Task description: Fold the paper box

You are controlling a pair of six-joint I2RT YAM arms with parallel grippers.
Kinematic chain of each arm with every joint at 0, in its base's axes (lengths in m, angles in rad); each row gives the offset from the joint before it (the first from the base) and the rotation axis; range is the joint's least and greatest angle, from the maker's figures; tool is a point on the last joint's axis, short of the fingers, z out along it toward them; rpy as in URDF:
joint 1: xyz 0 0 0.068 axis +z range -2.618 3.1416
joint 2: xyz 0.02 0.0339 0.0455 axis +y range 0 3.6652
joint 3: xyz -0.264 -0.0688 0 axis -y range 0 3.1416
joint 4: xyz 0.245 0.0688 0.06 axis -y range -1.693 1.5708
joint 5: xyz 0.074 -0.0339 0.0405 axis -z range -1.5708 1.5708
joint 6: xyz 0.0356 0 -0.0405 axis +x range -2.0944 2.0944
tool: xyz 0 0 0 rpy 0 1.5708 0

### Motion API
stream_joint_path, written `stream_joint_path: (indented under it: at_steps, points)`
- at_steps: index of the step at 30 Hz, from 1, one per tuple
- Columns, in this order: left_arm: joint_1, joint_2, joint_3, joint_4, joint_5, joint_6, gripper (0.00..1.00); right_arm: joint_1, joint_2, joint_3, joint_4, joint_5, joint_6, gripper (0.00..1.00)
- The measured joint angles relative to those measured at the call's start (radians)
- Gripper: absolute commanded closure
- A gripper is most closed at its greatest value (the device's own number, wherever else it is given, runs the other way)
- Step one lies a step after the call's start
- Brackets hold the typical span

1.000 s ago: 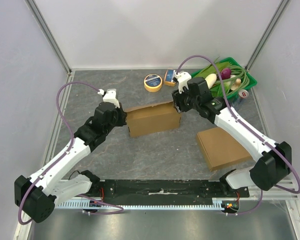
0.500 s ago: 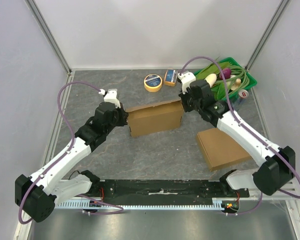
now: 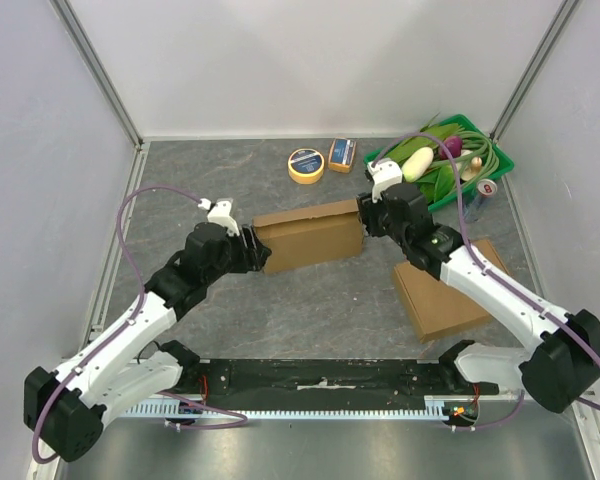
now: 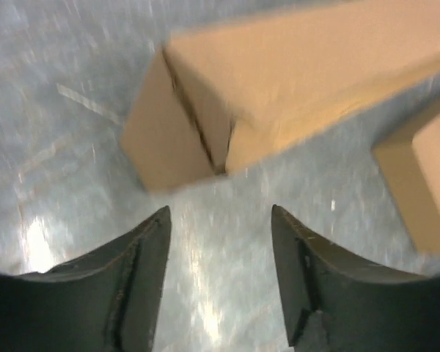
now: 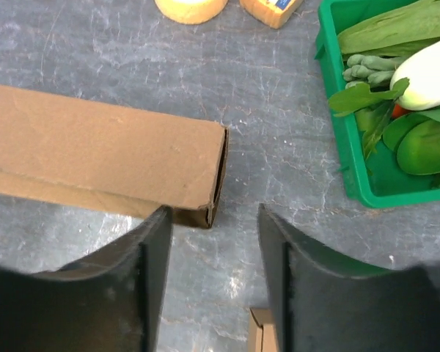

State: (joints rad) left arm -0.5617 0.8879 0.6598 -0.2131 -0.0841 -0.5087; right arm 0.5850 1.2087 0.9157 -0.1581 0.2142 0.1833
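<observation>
Brown cardboard box (image 3: 308,236) lay mid-table between the left gripper (image 3: 258,250) and the right gripper (image 3: 365,212), both with jaws parted and gripping nothing. Only the left wrist view showed a dark slit in its near end. Only the right wrist view showed its other end gaping, with the green plastic vegetable basket (image 5: 367,192) beyond.

Nothing here can be read. The tape roll (image 3: 306,165) and the small orange packet (image 3: 341,154), both left of the green basket (image 3: 498,143), carry blue labels too small to make out.
</observation>
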Motion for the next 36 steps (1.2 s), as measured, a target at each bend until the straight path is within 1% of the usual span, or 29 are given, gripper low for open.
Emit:
stream_joint_path:
  at_steps: [1, 2, 5, 7, 8, 11, 12, 13, 16, 20, 22, 23, 27, 30, 31, 33, 36]
  points:
    - [0.002, 0.002, 0.010, -0.051, 0.022, 0.000, 0.30, 0.000, 0.006, 0.026, -0.035, -0.002, 0.005, 0.27]
    - [0.006, 0.002, 0.026, -0.122, 0.058, -0.001, 0.26, 0.000, 0.013, 0.067, -0.099, -0.008, 0.008, 0.17]
    - [0.026, 0.000, 0.096, -0.270, 0.141, -0.002, 0.23, -0.002, -0.005, 0.135, -0.220, -0.032, 0.015, 0.03]
    - [0.055, -0.008, 0.157, -0.345, 0.204, -0.003, 0.20, -0.026, -0.023, 0.174, -0.297, -0.062, 0.019, 0.02]
    - [0.077, -0.018, 0.183, -0.370, 0.241, -0.003, 0.19, -0.051, -0.028, 0.197, -0.332, -0.088, 0.026, 0.02]
    - [0.163, -0.045, 0.240, -0.391, 0.351, -0.030, 0.18, -0.195, -0.023, 0.256, -0.389, -0.210, 0.056, 0.02]
    - [0.193, -0.047, 0.261, -0.386, 0.414, -0.059, 0.18, -0.252, -0.009, 0.274, -0.401, -0.260, 0.077, 0.02]
    - [0.233, -0.046, 0.268, -0.379, 0.436, -0.074, 0.18, -0.304, 0.010, 0.288, -0.401, -0.312, 0.099, 0.02]
    - [0.353, -0.008, 0.276, -0.311, 0.557, -0.159, 0.18, -0.388, 0.084, 0.299, -0.375, -0.472, 0.171, 0.05]
    - [0.444, 0.085, 0.255, -0.183, 0.648, -0.254, 0.21, -0.415, 0.174, 0.279, -0.302, -0.633, 0.253, 0.10]
    - [0.458, 0.129, 0.231, -0.135, 0.672, -0.282, 0.24, -0.415, 0.191, 0.254, -0.263, -0.688, 0.278, 0.13]
    - [0.464, 0.147, 0.213, -0.105, 0.685, -0.293, 0.28, -0.415, 0.197, 0.241, -0.241, -0.716, 0.290, 0.13]
    - [0.476, 0.198, 0.133, -0.003, 0.734, -0.333, 0.31, -0.415, 0.211, 0.205, -0.163, -0.784, 0.330, 0.15]
    - [0.478, 0.216, 0.091, 0.038, 0.744, -0.344, 0.35, -0.417, 0.217, 0.179, -0.113, -0.816, 0.349, 0.21]
    - [0.479, 0.220, 0.082, 0.049, 0.750, -0.346, 0.36, -0.418, 0.219, 0.171, -0.099, -0.824, 0.352, 0.24]
    - [0.482, 0.229, 0.071, 0.077, 0.761, -0.348, 0.38, -0.422, 0.223, 0.151, -0.071, -0.838, 0.362, 0.26]
    - [0.483, 0.237, 0.048, 0.125, 0.772, -0.352, 0.44, -0.433, 0.229, 0.121, -0.018, -0.866, 0.388, 0.32]
